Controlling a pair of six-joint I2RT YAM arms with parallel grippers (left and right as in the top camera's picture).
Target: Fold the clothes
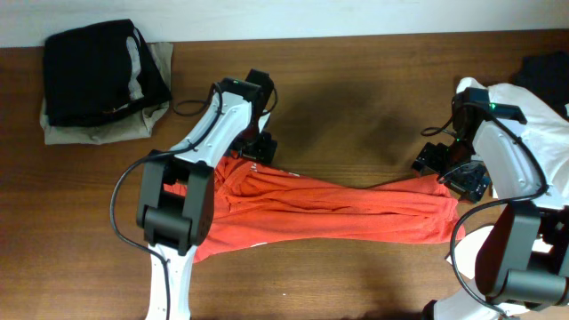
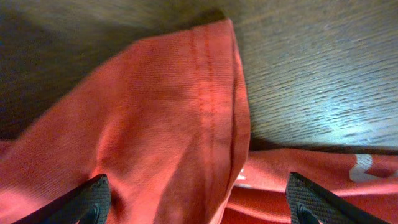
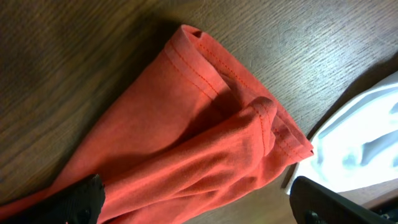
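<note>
The orange-red T-shirt [image 1: 329,212] lies bunched in a long band across the middle of the wooden table. My left gripper [image 1: 253,156] is open over its left end, its fingers spread wide either side of a hemmed fold of the shirt [image 2: 180,124]; a bit of white print shows in the left wrist view [image 2: 360,167]. My right gripper [image 1: 455,178] is open over the shirt's right end, its fingers straddling the bunched hemmed edge [image 3: 205,137]. A black garment [image 1: 98,67] lies on a khaki one [image 1: 89,129] at the far left. A white garment [image 1: 542,124] lies at the right.
The white garment's edge [image 3: 367,134] lies right beside the shirt's right end. A dark garment [image 1: 544,69] sits at the far right corner. Bare wood [image 1: 356,98] lies behind the shirt and along the front [image 1: 338,284].
</note>
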